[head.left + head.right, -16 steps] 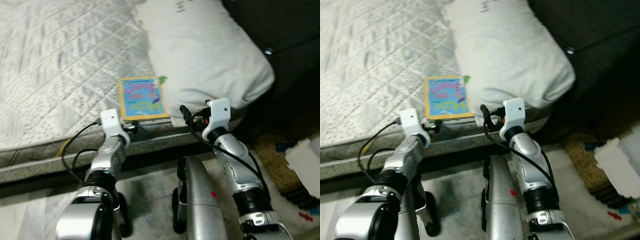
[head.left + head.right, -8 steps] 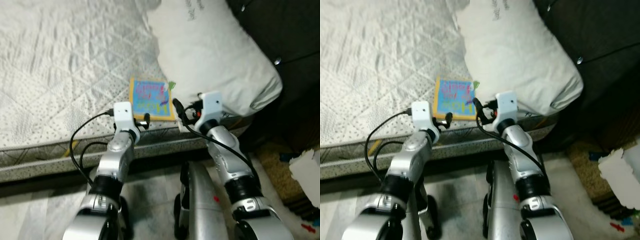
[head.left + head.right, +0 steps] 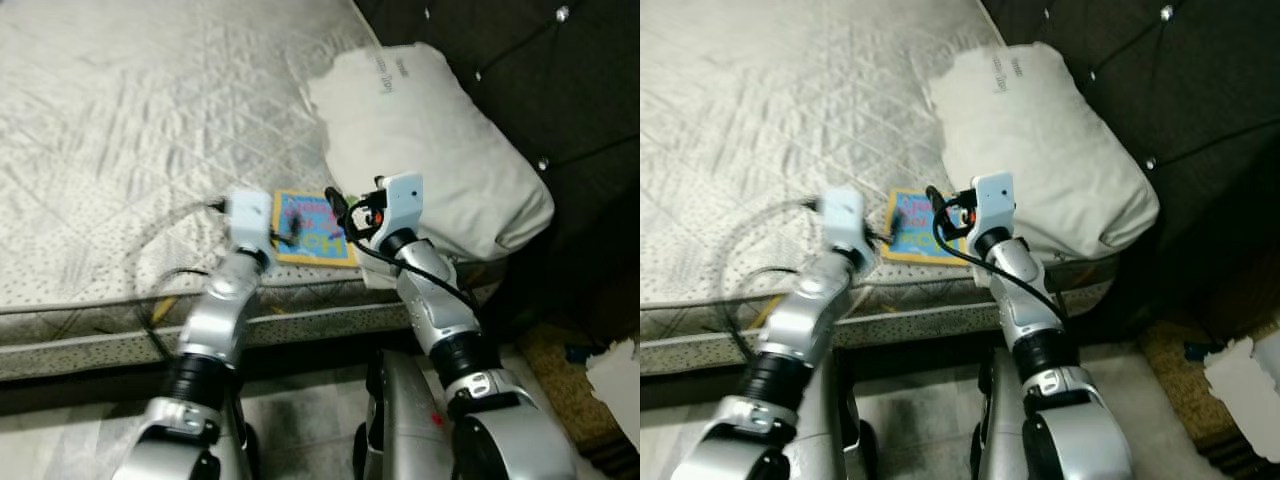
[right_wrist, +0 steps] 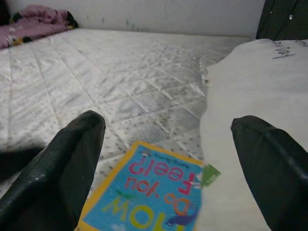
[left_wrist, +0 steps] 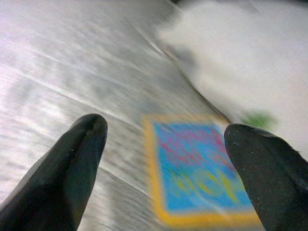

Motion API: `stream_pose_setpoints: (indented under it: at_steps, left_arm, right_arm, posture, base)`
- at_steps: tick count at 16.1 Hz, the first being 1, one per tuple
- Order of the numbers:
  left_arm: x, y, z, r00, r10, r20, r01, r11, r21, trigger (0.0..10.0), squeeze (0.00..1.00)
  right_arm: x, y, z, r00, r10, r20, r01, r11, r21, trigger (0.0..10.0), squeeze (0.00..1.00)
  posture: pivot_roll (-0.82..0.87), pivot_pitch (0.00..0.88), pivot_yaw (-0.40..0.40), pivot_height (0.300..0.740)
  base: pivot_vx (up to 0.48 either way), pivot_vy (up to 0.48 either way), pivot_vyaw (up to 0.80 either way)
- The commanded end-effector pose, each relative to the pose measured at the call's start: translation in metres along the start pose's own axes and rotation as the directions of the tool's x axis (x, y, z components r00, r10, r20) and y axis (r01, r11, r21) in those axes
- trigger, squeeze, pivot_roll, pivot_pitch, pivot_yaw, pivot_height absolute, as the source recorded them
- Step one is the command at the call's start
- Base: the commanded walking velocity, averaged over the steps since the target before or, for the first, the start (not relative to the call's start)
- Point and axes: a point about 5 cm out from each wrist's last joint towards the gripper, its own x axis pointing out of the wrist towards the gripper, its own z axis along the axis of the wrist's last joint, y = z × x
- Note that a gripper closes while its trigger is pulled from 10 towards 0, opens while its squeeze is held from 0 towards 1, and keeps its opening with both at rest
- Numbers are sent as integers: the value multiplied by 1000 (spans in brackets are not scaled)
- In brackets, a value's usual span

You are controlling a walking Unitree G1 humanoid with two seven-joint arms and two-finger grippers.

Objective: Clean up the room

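Note:
A children's book (image 3: 316, 234) with a yellow border and blue cover lies flat on the mattress (image 3: 120, 130), near the bed's front edge and beside the white pillow (image 3: 440, 160). Both arms reach over the mattress edge to it. My left gripper (image 5: 166, 130) is open above the mattress, with the book (image 5: 197, 168) lying ahead between its fingers (image 5: 72, 163). My right gripper (image 4: 168, 122) is open too and hovers over the book (image 4: 149, 192) on its pillow side. Neither gripper holds anything.
A dark tufted headboard (image 3: 520, 60) stands behind the pillow. The bed's side rail (image 3: 100, 340) runs across below the arms. White paper (image 3: 615, 365) lies on the floor at the right. A pink bundle (image 4: 33, 13) sits at the mattress's far end.
The camera has moved higher over the bed. Both arms have risen, so the grippers now sit over the book.

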Motion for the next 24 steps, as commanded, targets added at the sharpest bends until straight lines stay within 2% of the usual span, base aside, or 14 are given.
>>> stream_pose_setpoints:
  at_steps: [1, 3, 5, 6, 8, 9, 11, 12, 14, 15, 16, 19, 21, 24]
  left_arm:
    - [-9, 40, -4, 981, 192, 13, -192, 981, -37, 10000, 0]
    - [-22, 74, -27, 944, 321, -77, -325, 944, -48, 10000, 0]
    - [-28, 91, -37, 923, 370, -105, -375, 926, -33, 10000, 0]
    - [-29, 94, -38, 919, 381, -100, -386, 922, -31, 10000, 0]
    - [-29, 117, -40, 890, 449, -81, -450, 893, -6, 10000, 0]
    - [-27, 122, -39, 887, 454, -84, -457, 890, -6, 10000, 0]
    - [-25, 124, -40, 888, 449, -96, -453, 891, -25, 10000, 0]
    - [-23, 128, -44, 871, 473, -129, -480, 877, -25, 10000, 0]
    - [-24, 130, -42, 859, 498, -117, -505, 862, -41, 10000, 0]
    - [-22, 131, -42, 858, 499, -122, -508, 860, -49, 10000, 0]
    - [-23, 130, -42, 858, 499, -122, -507, 860, -54, 10000, 0]
    - [-14, 129, -54, 873, 437, -217, -456, 889, -46, 10000, 0]
    - [-5, 121, -58, 882, 387, -270, -415, 908, -55, 10000, 0]
    - [7, 107, -57, 899, 312, -309, -346, 936, -62, 10000, 0]
  right_arm:
    - [0, -3, 0, 1000, -17, 9, 17, 1000, 10, 10000, 0]
    - [-2, -5, -2, 999, -32, 9, 32, 999, 15, 10000, 0]
    - [-7, -12, -5, 998, -57, 2, 57, 998, 12, 10000, 0]
    - [-10, -14, -6, 998, -64, 2, 64, 998, 9, 10000, 0]
    - [-35, -39, -14, 989, -147, -25, 146, 988, -44, 10000, 0]
    - [-45, -48, -17, 983, -181, -40, 179, 982, -57, 10000, 0]
    - [-61, -58, -20, 975, -210, -70, 206, 977, -55, 10000, 0]
    - [-74, -66, -22, 972, -213, -100, 207, 976, -64, 10000, 0]
    - [-110, -82, -23, 958, -244, -153, 231, 968, -99, 10000, 0]
    - [-118, -86, -26, 950, -259, -176, 243, 964, -107, 10000, 0]
    - [-127, -88, -27, 944, -268, -191, 250, 961, -115, 10000, 0]
    - [-161, -84, -27, 923, -281, -262, 249, 957, -150, 10000, 0]
    - [-171, -80, -21, 914, -287, -288, 253, 956, -149, 10000, 0]
    - [-177, -78, -16, 906, -298, -300, 265, 953, -148, 10000, 0]
  posture:
    - [6, 0, -27, 546]
    - [-2, 0, -23, 546]
    - [-11, 1, -27, 546]
    - [-19, 19, -30, 546]
    - [-74, 104, -40, 546]
    - [-90, 133, -48, 546]
    - [-115, 185, -59, 546]
    - [-137, 225, -63, 546]
    - [-176, 322, -74, 546]
    - [-180, 330, -75, 546]
    - [-191, 354, -78, 546]
    - [-220, 415, -83, 546]
    - [-233, 432, -77, 546]
    - [-241, 442, -74, 546]
  base:
    - [0, 0, 0]
    - [0, 0, 0]
    - [0, 0, 0]
    - [0, 0, 0]
    - [0, 0, 0]
    - [0, 0, 0]
    - [0, 0, 0]
    - [0, 0, 0]
    - [0, 0, 0]
    - [0, 0, 0]
    - [0, 0, 0]
    - [0, 0, 0]
    - [0, 0, 0]
    - [0, 0, 0]
